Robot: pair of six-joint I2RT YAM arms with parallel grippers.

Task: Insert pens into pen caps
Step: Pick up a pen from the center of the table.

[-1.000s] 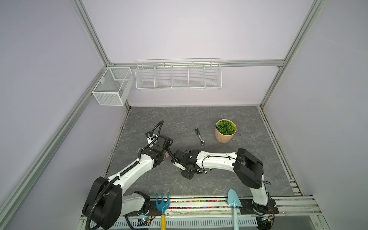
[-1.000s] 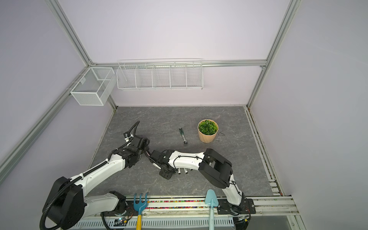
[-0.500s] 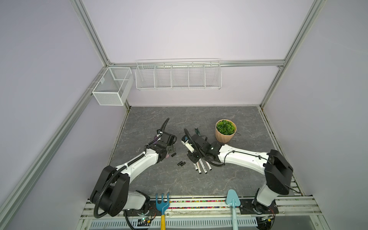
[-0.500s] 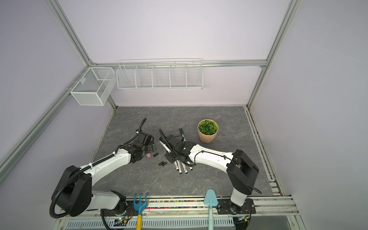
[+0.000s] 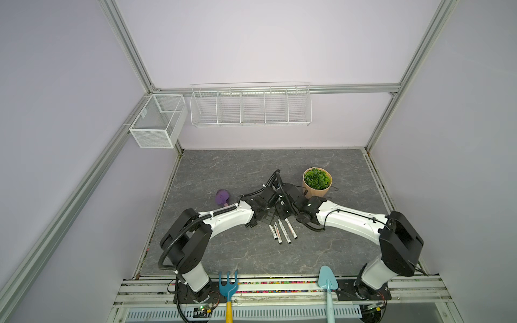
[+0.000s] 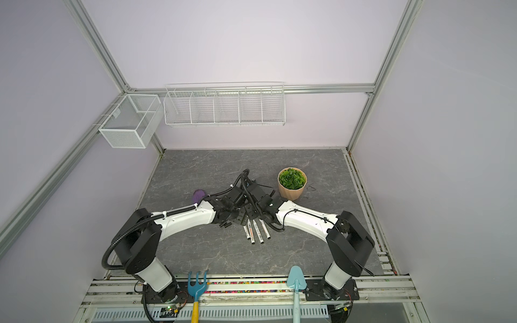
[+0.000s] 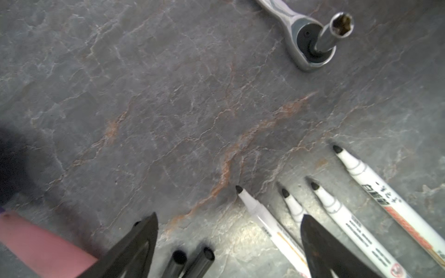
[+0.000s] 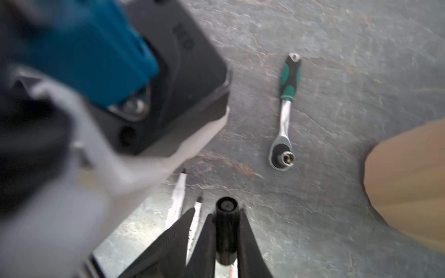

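White-barrelled pens [image 7: 337,209], 4, black tips bare; cap [image 8: 226,231] in right claw [image 8: 226,214].

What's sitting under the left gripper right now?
Two black pen caps lie side by side on the table under the open left gripper. One finger covers part of the pens' barrels.

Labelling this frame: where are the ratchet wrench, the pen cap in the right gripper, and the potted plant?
ratchet wrench [image 8: 285,115]: right wrist view, metal shank.
pen cap [image 8: 226,228]: right wrist view, black side wall.
potted plant [image 5: 317,179]: in a top view, green leaves.
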